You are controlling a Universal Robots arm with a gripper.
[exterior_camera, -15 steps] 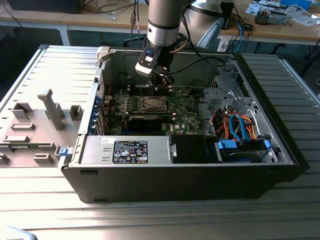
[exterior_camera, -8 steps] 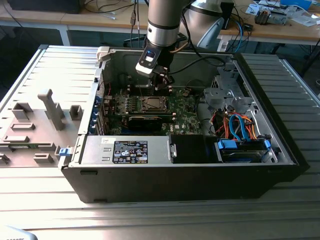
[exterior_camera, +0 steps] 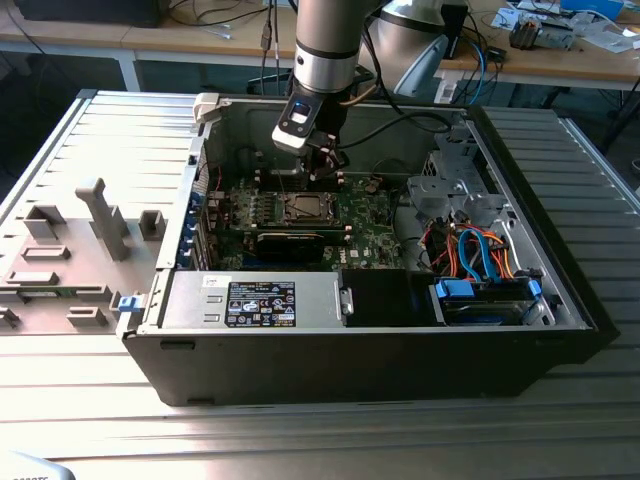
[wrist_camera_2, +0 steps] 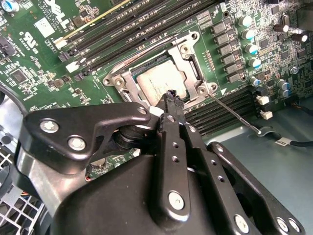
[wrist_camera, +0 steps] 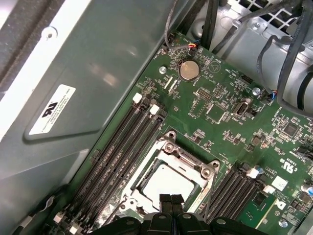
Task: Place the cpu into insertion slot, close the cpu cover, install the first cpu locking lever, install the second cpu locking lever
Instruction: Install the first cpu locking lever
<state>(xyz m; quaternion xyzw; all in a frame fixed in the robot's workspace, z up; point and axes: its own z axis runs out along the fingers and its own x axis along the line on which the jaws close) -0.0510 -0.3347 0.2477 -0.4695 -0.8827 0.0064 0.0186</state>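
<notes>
The cpu (wrist_camera_2: 159, 81) (wrist_camera: 168, 183) lies flat in the insertion slot (exterior_camera: 305, 207) on the green board, its pale grey face showing. The silvery cpu cover (wrist_camera_2: 188, 58) (wrist_camera: 188, 159) lies down around it as a frame. A thin metal locking lever (wrist_camera_2: 234, 111) sticks out from one corner of the socket across the memory slots. My gripper (wrist_camera_2: 171, 95) (wrist_camera: 171, 198) (exterior_camera: 325, 165) hovers just above the socket's edge, shut, with nothing between its black fingers.
Long black memory slots (wrist_camera: 122, 152) flank the socket. The case wall (wrist_camera: 98, 73) stands close behind. A black card (exterior_camera: 290, 240), the power supply (exterior_camera: 255, 300) and a drive cage with blue and orange cables (exterior_camera: 480, 250) fill the case. Grey fixtures (exterior_camera: 100, 215) stand at the exterior view's left.
</notes>
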